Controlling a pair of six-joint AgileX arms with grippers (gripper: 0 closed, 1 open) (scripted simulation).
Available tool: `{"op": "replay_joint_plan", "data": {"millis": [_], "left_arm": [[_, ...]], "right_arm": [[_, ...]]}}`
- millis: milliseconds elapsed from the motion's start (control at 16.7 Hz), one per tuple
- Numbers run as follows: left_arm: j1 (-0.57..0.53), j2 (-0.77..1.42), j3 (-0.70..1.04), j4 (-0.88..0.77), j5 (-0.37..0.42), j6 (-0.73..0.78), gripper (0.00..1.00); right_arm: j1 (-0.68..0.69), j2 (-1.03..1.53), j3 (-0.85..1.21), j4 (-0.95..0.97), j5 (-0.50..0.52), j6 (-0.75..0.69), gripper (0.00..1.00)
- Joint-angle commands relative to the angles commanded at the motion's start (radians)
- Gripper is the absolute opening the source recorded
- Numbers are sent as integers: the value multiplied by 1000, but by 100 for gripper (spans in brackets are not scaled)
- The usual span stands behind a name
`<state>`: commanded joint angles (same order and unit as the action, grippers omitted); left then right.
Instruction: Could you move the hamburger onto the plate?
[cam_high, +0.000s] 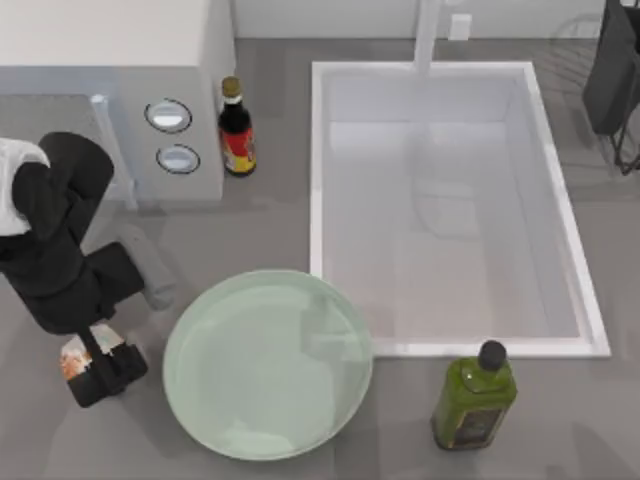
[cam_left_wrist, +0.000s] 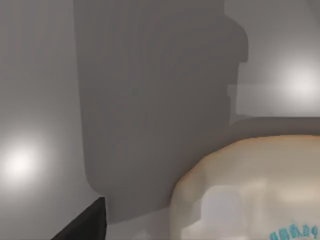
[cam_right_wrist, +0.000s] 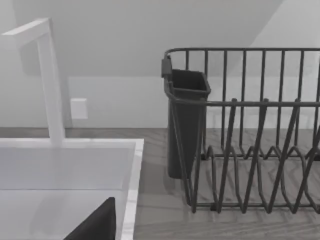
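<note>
The big white sink (cam_high: 450, 210) fills the table's right half. The round green plate (cam_high: 268, 365) sits just left of its near corner. My left gripper (cam_high: 100, 362) is low at the table's left edge, beside the plate — its fingers are open at the little hamburger (cam_high: 74, 355). My right arm (cam_high: 612, 70) rests off to the near right.

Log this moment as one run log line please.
left end effector at hamburger, left of plate | hamburger on table, not plated | right arm parked near right
</note>
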<state>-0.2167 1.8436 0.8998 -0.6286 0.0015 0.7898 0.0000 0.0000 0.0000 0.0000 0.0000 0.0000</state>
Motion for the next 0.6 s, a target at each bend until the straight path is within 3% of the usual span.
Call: {"op": "replay_joint_plan", "data": {"millis": [600], "left_arm": [[0,0,0,0,0,0,25]], "right_arm": [[0,0,0,0,0,0,100]]}}
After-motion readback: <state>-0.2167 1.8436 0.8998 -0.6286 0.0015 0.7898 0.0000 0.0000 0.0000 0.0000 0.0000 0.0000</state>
